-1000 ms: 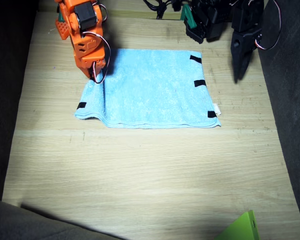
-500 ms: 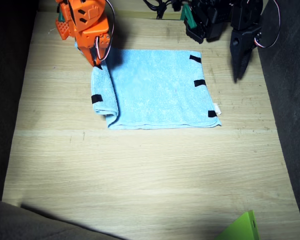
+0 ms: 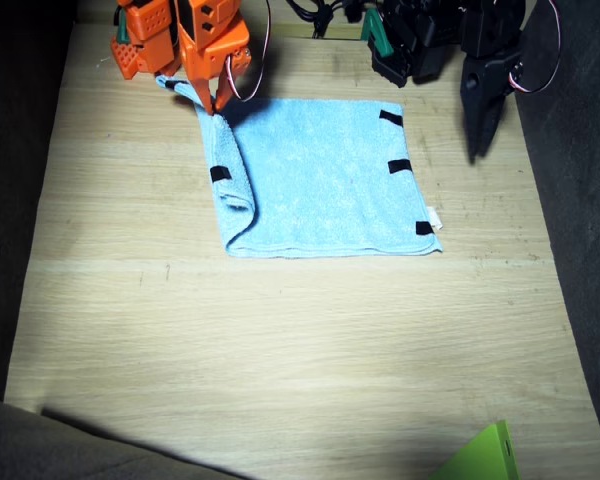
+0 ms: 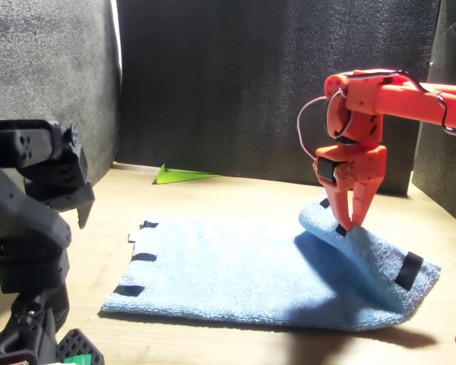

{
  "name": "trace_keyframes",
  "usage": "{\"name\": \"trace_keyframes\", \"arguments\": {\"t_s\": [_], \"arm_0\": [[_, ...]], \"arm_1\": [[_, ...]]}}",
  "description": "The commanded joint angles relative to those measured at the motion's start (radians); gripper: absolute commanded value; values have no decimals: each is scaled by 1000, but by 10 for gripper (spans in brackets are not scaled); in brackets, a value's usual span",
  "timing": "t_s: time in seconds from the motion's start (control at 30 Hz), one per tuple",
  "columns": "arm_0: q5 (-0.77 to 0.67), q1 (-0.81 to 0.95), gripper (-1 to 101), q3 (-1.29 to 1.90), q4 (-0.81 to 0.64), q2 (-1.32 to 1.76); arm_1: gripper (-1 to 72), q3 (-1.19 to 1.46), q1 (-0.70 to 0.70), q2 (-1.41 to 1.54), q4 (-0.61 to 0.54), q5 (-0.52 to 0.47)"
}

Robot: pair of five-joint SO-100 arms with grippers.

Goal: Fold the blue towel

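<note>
Where the orange right arm's end effector [image 3: 212, 103] [image 4: 348, 224] points down, we see its two fingers pinched on the middle of an edge of the blue towel [image 3: 325, 180] [image 4: 235, 274], holding that edge raised above the table [image 3: 280, 350] [image 4: 235, 194]. From the pinch the cloth hangs in a slack fold: in the fixed view the lifted edge curls over onto the rest of the towel, and one black strip [image 3: 219, 174] [image 4: 409, 270] shows on the turned-over part. In the front view the raised edge stands higher than the flat cloth and throws a shadow on it.

Beyond the fold, the towel lies flat on the pale wooden table, spread toward the left arm's side. Three black strips [image 3: 399, 166] [image 4: 144, 256] line that far edge, and a small white tag [image 3: 435, 217] sticks out near one corner.

Past that edge, the black left arm's end effector [image 3: 480, 125] hangs off the towel, clear of the cloth, and we cannot tell how far its fingers stand apart. A green wedge [image 3: 478, 457] [image 4: 184, 175] lies at the table's border, well apart from the towel.
</note>
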Motion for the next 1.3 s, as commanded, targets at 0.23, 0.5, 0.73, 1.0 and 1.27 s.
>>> {"name": "trace_keyframes", "arguments": {"t_s": [0.23,0.5,0.73,1.0,1.27], "arm_0": [[2,2,168,31,12,97],[3,-6,175,37,17,109],[2,-9,175,37,18,110],[0,-11,175,58,28,156],[5,-15,178,58,31,156]], "arm_1": [[-1,-219,156,-187,20,-49],[-2,-310,264,-192,23,-94],[-2,-324,288,-282,23,-126],[-2,-474,164,-390,23,-166],[-2,-509,104,-353,23,-178]]}}
